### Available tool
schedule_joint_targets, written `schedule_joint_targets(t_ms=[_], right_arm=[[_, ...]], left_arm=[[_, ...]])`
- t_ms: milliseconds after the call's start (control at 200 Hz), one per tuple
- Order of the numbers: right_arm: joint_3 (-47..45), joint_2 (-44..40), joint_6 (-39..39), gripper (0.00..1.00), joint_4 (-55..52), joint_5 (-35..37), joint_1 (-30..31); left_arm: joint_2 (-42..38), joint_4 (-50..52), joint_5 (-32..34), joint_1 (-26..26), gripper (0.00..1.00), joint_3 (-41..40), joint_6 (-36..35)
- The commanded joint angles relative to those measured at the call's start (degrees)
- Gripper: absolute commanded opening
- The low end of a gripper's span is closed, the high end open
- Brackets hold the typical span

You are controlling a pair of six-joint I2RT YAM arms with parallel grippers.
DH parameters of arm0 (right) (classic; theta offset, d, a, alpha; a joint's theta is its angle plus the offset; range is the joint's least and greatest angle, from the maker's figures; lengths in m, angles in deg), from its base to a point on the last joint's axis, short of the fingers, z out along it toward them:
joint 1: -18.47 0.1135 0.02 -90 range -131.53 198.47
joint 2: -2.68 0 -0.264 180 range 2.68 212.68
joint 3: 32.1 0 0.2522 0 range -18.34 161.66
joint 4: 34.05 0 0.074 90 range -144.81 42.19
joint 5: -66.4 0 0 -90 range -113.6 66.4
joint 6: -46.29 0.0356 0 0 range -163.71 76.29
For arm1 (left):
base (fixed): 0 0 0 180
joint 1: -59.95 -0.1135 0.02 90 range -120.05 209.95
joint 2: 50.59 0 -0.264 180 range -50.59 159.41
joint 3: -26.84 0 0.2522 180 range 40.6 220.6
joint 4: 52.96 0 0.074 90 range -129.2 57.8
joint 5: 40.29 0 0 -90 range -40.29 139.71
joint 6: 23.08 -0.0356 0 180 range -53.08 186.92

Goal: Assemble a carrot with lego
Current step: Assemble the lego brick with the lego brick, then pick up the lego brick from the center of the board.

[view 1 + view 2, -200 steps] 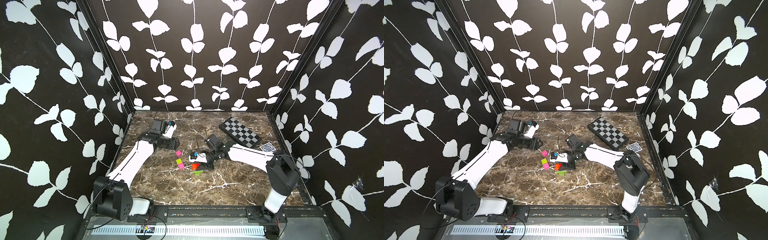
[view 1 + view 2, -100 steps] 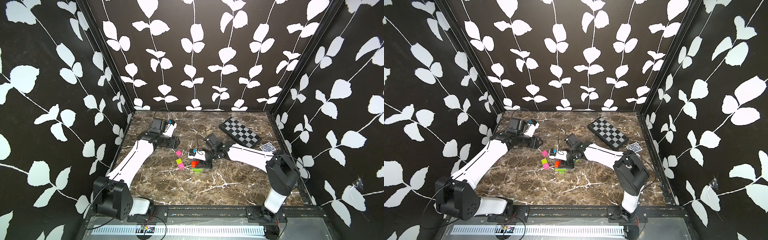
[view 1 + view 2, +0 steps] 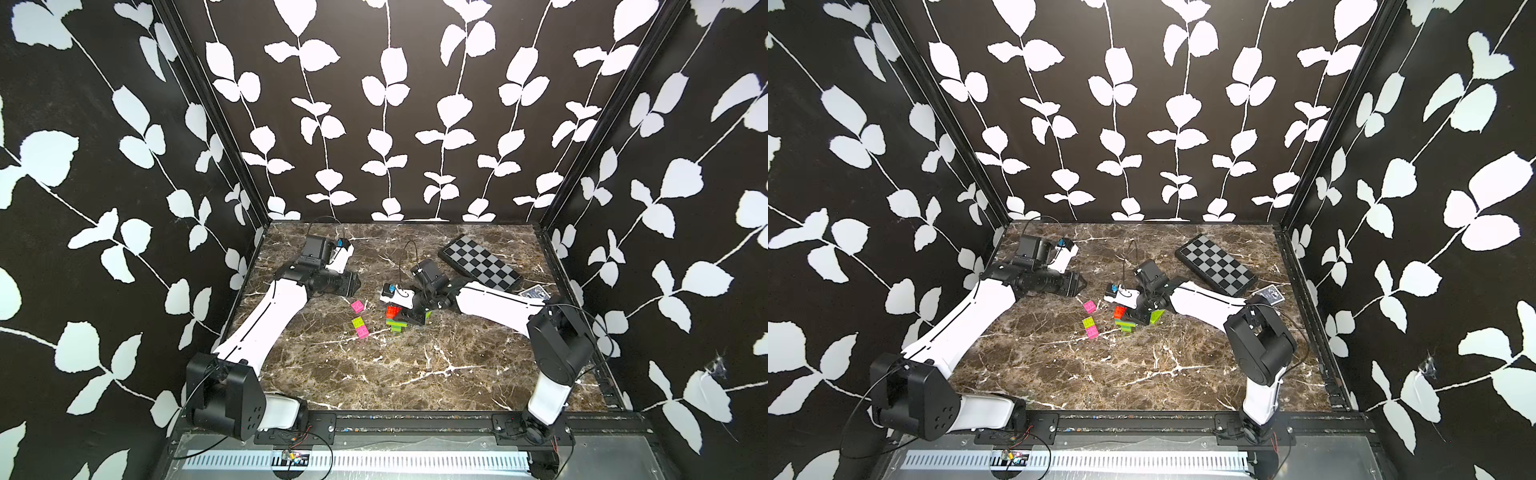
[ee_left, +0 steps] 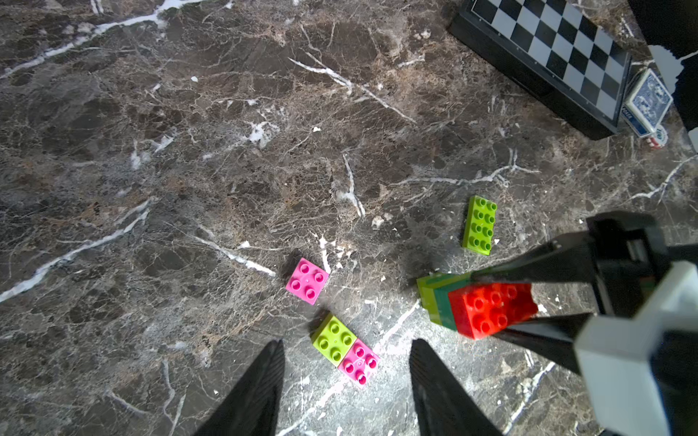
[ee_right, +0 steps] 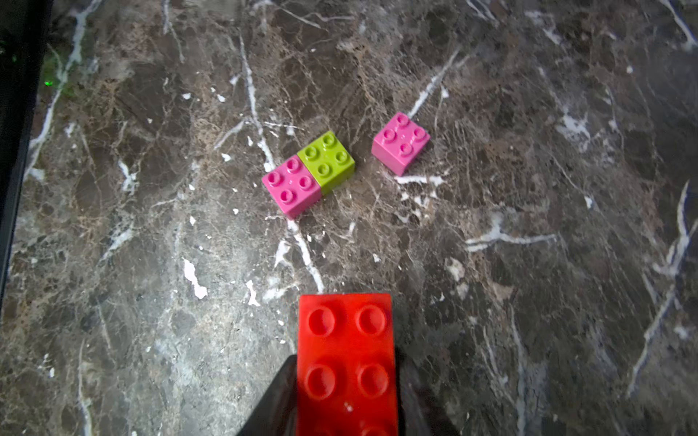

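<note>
- Firstly, black walls [image 3: 374, 124] printed with white leaves enclose the brown marble table [image 3: 395, 374] on three sides.
- Left arm [image 3: 270, 316] stretches along its own side of the table; the left gripper [image 3: 352, 286] hangs above the surface, its fingers [image 4: 264, 385] spread well apart, with nothing held between them.
- Right arm [image 3: 498, 307] reaches in towards the middle; the right gripper [image 4: 491, 304] is down at the carrot stack [image 3: 393, 319], one jaw along each long side of the top red brick [image 5: 345, 358]; whether they press on it or merely flank it cannot be told.
- Chessboard [image 3: 480, 266] lies flat towards the back on the right arm's side; a blue card box [image 4: 647, 102] sits just beside one corner; both are well apart from the bricks.
- The carrot stack stands on the table near the middle, studs up; lime green at the base, dark green above, the red brick on top; in both top views the right gripper's body covers part of it.
- Long lime brick [image 4: 479, 224] lies flat near the stack but apart from it; the right gripper stands between it and the left arm.
- Lime and pink pair [image 5: 309, 173], two square bricks touching side by side, lies on the left arm's side of the stack, near but apart.
- Single pink brick [image 4: 307, 281] sits near the pair without touching it, roughly between the left gripper and the stack.
</note>
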Motion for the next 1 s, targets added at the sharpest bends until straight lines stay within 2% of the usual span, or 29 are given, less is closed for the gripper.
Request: schedule_joint_targets(t_ms=[0, 230, 440, 510, 755, 855, 995], right_arm=[[1.39, -0.14, 1.88, 0.49, 1.49, 0.50, -0.92], [1.41, -3.89, 5.05, 0.62, 3.97, -2.78, -1.65], [-5.98, -10.88, 10.40, 0.72, 8.92, -7.39, -3.75], [-8.64, -15.59, 12.45, 0.74, 9.93, -7.84, -4.48], [-19.06, -25.02, 25.30, 0.77, 16.99, -6.92, -9.56], [-23.63, -26.75, 32.18, 0.77, 21.07, -6.19, -12.09], [-29.59, -29.61, 36.60, 0.79, 25.27, -1.94, -14.09]], left_arm=[[0.14, -0.05, -0.75, -0.30, 0.56, 1.15, 0.57], [0.15, -0.36, -0.62, -0.30, 0.56, 0.01, 2.18], [-0.21, -2.22, 0.87, -0.21, 0.56, -4.74, 6.68], [-0.20, -2.90, 2.22, 0.11, 0.56, -7.14, 8.93], [0.37, -6.16, 9.92, 7.09, 0.57, -15.25, 15.99], [2.37, -5.68, 12.53, 9.06, 0.58, -14.34, 14.43], [9.40, -3.38, 12.68, 9.01, 0.60, -9.16, 6.81]])
